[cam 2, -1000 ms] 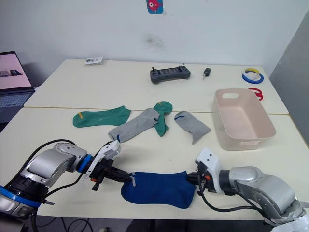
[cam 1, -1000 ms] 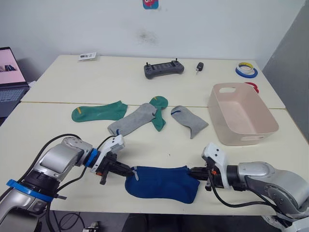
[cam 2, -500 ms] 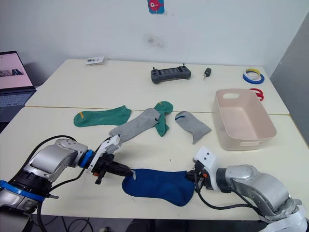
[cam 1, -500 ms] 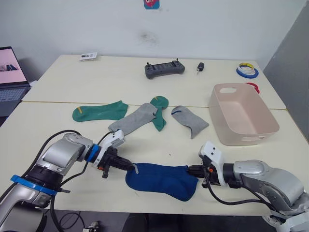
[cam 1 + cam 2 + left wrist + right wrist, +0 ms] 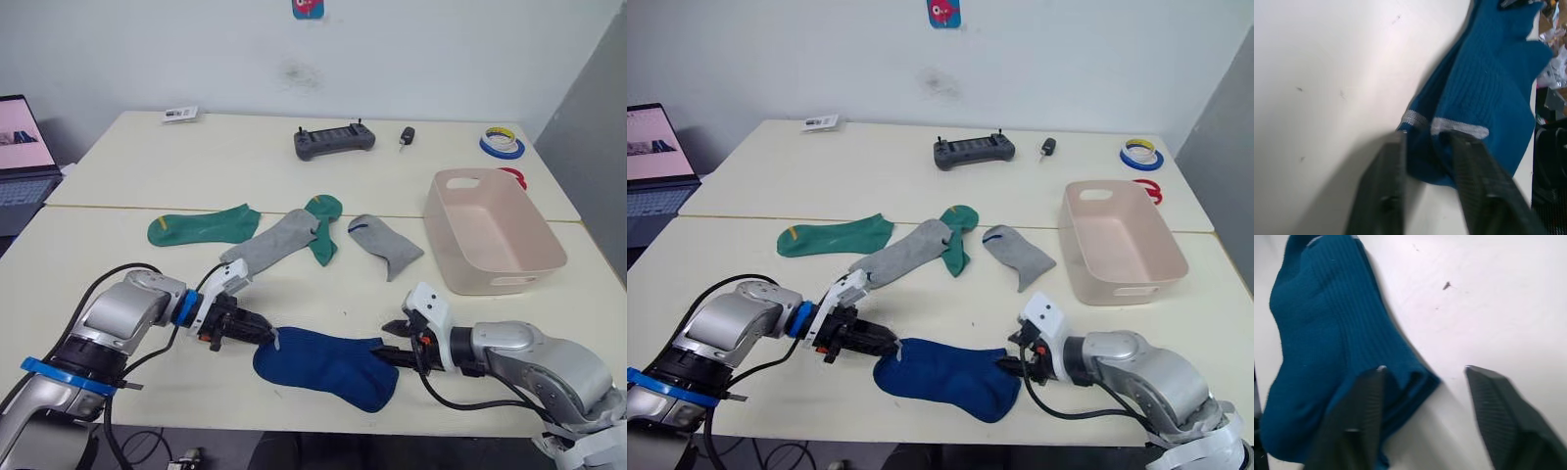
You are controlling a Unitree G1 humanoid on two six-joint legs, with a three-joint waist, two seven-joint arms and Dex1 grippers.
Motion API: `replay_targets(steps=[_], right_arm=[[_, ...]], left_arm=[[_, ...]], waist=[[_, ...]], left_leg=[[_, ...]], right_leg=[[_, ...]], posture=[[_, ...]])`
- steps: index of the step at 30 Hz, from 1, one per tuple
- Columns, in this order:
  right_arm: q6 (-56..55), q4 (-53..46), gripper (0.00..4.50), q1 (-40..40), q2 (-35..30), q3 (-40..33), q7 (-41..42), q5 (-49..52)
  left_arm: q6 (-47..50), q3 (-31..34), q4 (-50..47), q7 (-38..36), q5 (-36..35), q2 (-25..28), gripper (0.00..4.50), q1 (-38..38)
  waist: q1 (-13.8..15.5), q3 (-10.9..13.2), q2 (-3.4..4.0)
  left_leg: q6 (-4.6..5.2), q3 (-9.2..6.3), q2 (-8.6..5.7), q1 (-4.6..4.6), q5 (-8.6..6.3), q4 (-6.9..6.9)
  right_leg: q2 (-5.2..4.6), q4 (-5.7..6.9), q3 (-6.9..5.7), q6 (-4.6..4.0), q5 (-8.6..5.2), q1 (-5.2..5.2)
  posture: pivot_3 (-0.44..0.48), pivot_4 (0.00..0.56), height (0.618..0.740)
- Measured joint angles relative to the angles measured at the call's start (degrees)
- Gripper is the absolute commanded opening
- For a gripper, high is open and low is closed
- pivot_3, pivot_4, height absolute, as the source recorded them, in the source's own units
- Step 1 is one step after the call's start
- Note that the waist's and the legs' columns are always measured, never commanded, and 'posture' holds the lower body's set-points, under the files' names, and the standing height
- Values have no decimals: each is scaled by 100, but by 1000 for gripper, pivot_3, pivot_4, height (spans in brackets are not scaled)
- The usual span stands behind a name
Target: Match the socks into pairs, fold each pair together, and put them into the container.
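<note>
— Since a second ago the right hand [image 5: 396,345] has let go of the blue pair [image 5: 323,365]: its fingers [image 5: 1506,417] now stand spread at the toe end, and the cloth still lies flat low in the frame.

— And the left hand [image 5: 257,334]?

— Opening at the cuff end of the blue pair; the wrist view has both fingers [image 5: 1386,196] parted at the grey-banded cuffs. The pair lies on the tabletop [image 5: 127,274] at lower centre, between the two hands.

— How will it handle?

— Light, soft and floppy, I'd judge. It sags wherever it isn't held, so take it at the doubled cuffs or across the folded middle, both layers together.

— Further back?

— Two grey socks [image 5: 277,242] and two green socks [image 5: 202,226] lie unpaired mid-frame, one green toe tucked under a grey one. The pink tub [image 5: 539,257] sits at the right, nothing in it.
</note>
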Motion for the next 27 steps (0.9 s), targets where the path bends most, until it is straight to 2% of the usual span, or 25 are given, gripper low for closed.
replay_targets(steps=[1,2,6,10,13,14,16,19,20,23,24,27], right_arm=[[-6,-3,4197,21,-1,-66,1,4],[-26,-20,4440,62,-7,-179,5,7],[-253,-126,4440,180,-102,-567,86,15],[-587,-269,4440,346,-193,-1060,320,153],[-922,-512,3833,396,-249,-1329,570,305],[-1010,-640,3407,418,-274,-1332,663,342],[-1142,-853,2808,500,-372,-1241,812,350],[-1471,-1006,1671,550,-433,-682,931,39],[-1576,-985,1295,547,-414,-475,930,-121],[-1928,-732,215,448,-266,223,906,-705],[-2018,-598,56,366,-202,491,904,-896],[-2243,-282,56,187,-139,1064,940,-1409]], left_arm=[[3,117,-49,24,-44,5,2702,96],[10,248,-137,91,-95,17,2707,214],[159,722,-360,355,-235,248,2707,620],[260,1555,-604,747,-499,262,2707,1021],[320,2157,-1074,1041,-894,38,2080,1103],[392,2239,-1340,1072,-1049,31,1735,1134],[412,2279,-1875,1091,-1222,39,1163,1275],[207,1945,-2741,1119,-1237,31,142,1524],[83,1785,-2901,1119,-1185,21,0,1590],[-508,1275,-3008,1252,-701,-71,0,1769],[-767,1074,-2924,1334,-450,-136,0,1790],[-1313,702,-2500,1599,75,-424,0,1795]], waist=[[0,0,0],[1,0,0],[-8,0,0],[-2,0,0],[9,0,0],[15,0,-1],[13,0,0],[6,0,0],[5,0,0],[4,0,0],[5,0,0],[7,0,-1]], left_leg=[[0,0,1,0,0,-1],[0,-1,3,0,0,-1],[0,-6,7,1,0,-2],[0,-7,5,-2,0,-2],[-1,-9,0,-2,0,-1],[-1,-10,-2,-2,0,-1],[-1,-5,-4,-2,0,-2],[-2,-2,-3,3,1,-2],[-2,-2,-3,8,1,-3],[-1,2,-2,19,0,-6],[-1,3,-2,19,0,-6],[-1,4,-3,17,0,-5]], right_leg=[[-1,0,0,0,0,-1],[-3,0,1,0,0,-1],[-12,1,1,-1,0,-2],[-22,-1,1,-1,0,-1],[-31,-3,0,0,0,5],[-33,-6,-1,0,0,7],[-35,-8,3,0,0,7],[-35,-6,8,0,0,7],[-33,-5,9,0,0,10],[-30,-6,11,0,0,17],[-28,-6,10,0,0,17],[-28,-7,6,0,0,16]], posture=[[0,150,740],[0,150,740],[0,150,740],[0,150,740],[0,150,740],[0,150,740],[0,150,740],[0,150,740],[0,150,740],[0,150,740],[0,150,740],[0,150,740]])
